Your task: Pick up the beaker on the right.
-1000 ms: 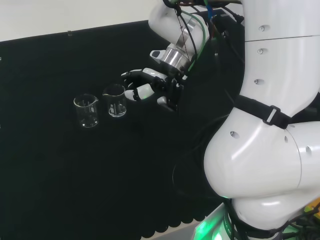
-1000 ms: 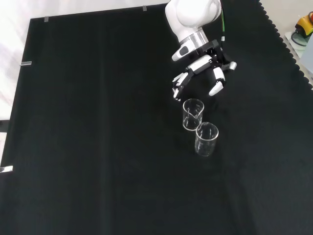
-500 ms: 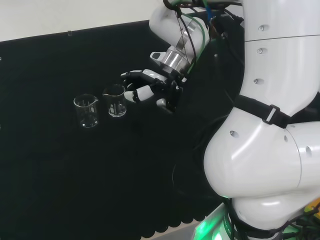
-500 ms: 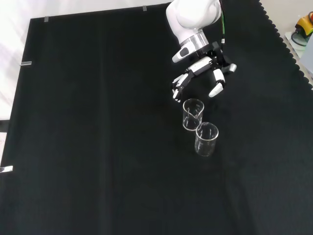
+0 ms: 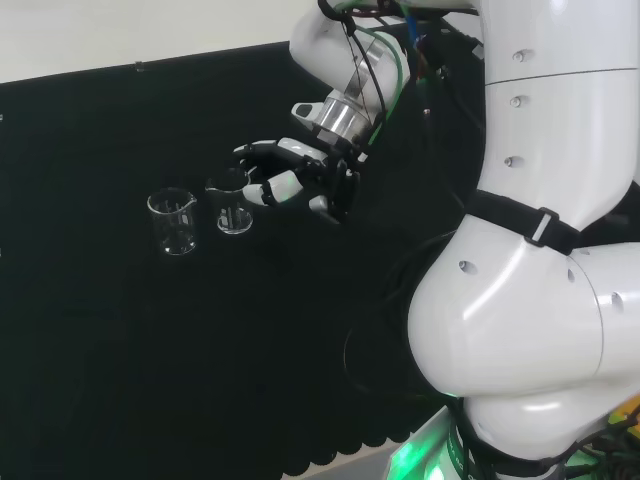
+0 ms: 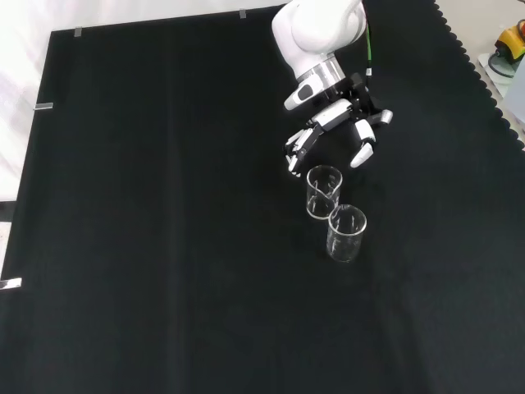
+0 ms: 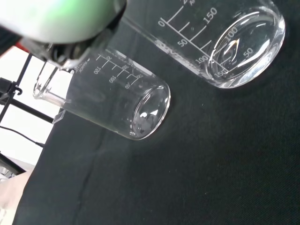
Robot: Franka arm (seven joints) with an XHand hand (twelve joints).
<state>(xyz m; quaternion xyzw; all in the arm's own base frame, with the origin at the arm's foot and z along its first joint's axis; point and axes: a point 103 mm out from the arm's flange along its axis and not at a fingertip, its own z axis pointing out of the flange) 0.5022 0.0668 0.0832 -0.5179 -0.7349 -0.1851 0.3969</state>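
On the cloth (image 6: 164,246) we saw 2 beakers; our hand (image 5: 300,180), fingers spread and grasping nothing, hovered beside the right beaker (image 5: 231,205).

Black cloth (image 6: 164,246), pale wall (image 5: 120,30) behind

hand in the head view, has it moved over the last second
Yes. The hand has shifted left toward the nearer beaker, which has stayed put; its fingertips now reach that beaker's rim.

black cloth (image 6: 164,246), second clear beaker (image 5: 173,221)
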